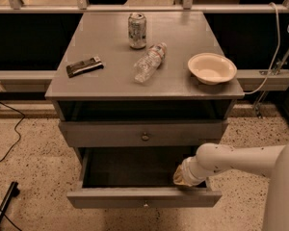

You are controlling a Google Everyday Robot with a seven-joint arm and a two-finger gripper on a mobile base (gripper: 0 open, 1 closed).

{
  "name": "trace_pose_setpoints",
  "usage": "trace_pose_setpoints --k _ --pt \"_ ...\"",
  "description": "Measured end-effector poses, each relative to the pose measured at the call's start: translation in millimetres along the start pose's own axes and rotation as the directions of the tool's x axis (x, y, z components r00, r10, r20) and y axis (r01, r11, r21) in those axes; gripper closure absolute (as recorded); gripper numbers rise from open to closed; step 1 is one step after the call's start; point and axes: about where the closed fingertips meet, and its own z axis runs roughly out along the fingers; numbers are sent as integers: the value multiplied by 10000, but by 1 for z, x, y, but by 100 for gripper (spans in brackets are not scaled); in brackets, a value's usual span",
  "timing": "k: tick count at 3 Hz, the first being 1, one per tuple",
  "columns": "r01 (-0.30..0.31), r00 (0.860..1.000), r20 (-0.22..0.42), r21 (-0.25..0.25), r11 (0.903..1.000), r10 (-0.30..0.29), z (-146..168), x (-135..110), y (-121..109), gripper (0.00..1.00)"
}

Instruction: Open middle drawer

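Observation:
The middle drawer (111, 198) is grey with a low flat front and a small round knob (145, 204). It stands pulled well out from the cabinet, and its dark inside shows. My gripper (184, 177) is at the end of the white arm that comes in from the right. It sits low inside this drawer at its front right corner, just behind the drawer front. The taller uppermost drawer (101, 134) with its knob (145, 136) sits above, slightly out. The lowest drawer is hidden beneath.
On the cabinet top (101, 78) are a soda can (137, 30), a lying plastic bottle (150, 61), a dark snack bar (84, 66) and a white bowl (212, 68). Cables lie on the speckled floor at the left (5, 129). A railing runs behind.

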Motion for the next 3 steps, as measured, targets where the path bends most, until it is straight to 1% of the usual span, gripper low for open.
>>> trace_pose_setpoints --k 1,2,3 --pt "-228 9997 -25 -72 9997 228 14 8 -5 100" --pt "-370 9993 2 -678 9970 371 28 9 5 100" --pt "-468 9988 74 -1550 9868 486 34 6 32 100"
